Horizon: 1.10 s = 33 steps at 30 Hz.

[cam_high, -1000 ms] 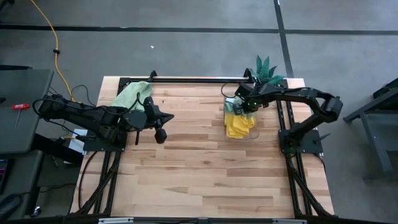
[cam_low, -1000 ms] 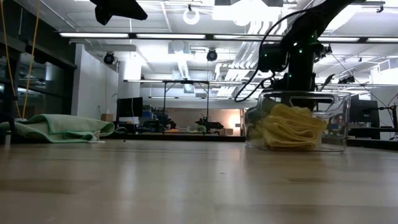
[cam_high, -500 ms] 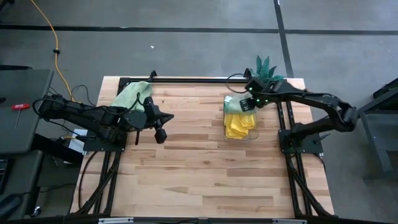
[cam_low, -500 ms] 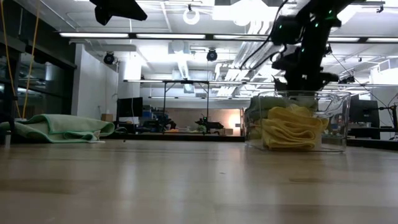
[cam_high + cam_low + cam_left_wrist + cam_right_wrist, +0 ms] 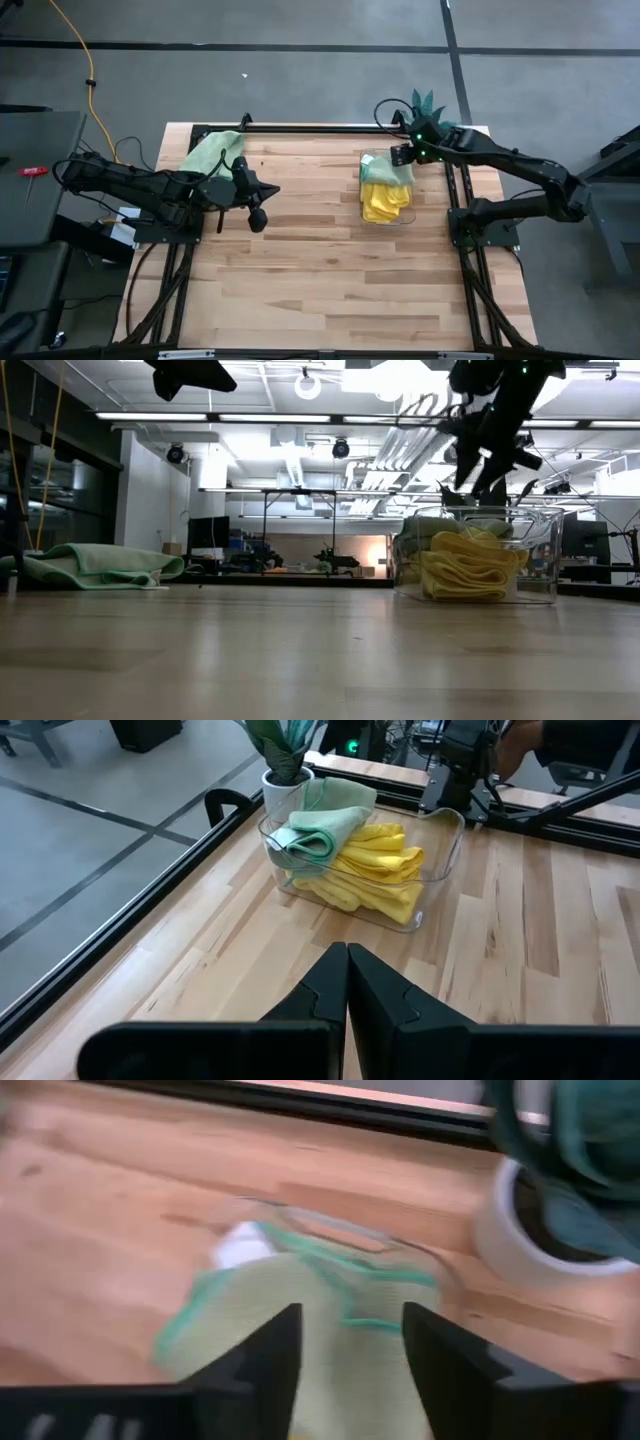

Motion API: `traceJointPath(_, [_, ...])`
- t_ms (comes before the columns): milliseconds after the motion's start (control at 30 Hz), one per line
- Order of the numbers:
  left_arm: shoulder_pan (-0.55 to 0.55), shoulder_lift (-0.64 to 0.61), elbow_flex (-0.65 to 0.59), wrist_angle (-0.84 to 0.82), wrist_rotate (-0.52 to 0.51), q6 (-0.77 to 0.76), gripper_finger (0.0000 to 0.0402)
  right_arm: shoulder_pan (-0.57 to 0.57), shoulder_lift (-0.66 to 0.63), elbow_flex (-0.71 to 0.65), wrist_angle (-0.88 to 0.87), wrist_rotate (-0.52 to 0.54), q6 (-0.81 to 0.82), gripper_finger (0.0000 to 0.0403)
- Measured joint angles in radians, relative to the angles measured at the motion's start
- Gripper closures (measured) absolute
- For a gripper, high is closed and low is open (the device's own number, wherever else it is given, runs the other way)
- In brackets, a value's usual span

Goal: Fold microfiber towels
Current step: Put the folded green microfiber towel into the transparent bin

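I see the yellow towels (image 5: 383, 203) stacked folded in a clear bin (image 5: 440, 860) at the right rear of the table (image 5: 330, 280); the stack's long axis runs front to back. A folded sage towel (image 5: 322, 828) sits on top at the bin's far end, teal stitched edge showing. Another sage towel (image 5: 213, 152) lies rumpled at the left rear corner, long axis roughly diagonal toward the back rail.

Right tool (image 5: 402, 155) hangs above the bin's far end with fingers spread, nothing between them. Left tool (image 5: 347, 982) hovers over mid-table, fingers pressed together, empty, pointing at the bin.

Potted plant (image 5: 427, 112) stands just behind the bin, beside the right tool. Table between the left tool and bin is bare wood.
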Motion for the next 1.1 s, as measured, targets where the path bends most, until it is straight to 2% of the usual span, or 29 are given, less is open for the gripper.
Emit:
traceJointPath(167, [0.0,0.0,0.0,0.0,0.0,0.0,0.0401,0.027,0.002,-0.123,0.058,0.03,0.092,0.0364])
traceJointPath(233, [0.0,0.0,0.0,0.0,0.0,0.0,0.0402,0.034,0.002,-0.174,0.107,0.028,0.11,0.0392])
traceJointPath(433, [0.0,0.0,0.0,0.0,0.0,-0.001,0.0401,0.031,0.004,-0.283,0.254,-0.001,0.185,0.037])
traceJointPath(667, [0.0,0.0,0.0,0.001,0.0,-0.001,0.0401,0.031,0.004,-0.342,0.312,-0.006,0.237,0.0399])
traceJointPath(833, [0.0,0.0,0.0,0.001,-0.001,0.002,0.0401,0.011,0.004,-0.283,0.263,-0.004,0.148,0.0399])
traceJointPath(1000, [0.0,0.0,0.0,0.001,-0.001,0.001,0.0402,-0.007,0.002,-0.142,0.119,0.009,0.019,0.0402])
traceJointPath(1100, [0.0,0.0,0.0,0.001,0.01,-0.001,0.0402,0.0,0.001,-0.089,0.022,-0.038,0.001,0.0402])
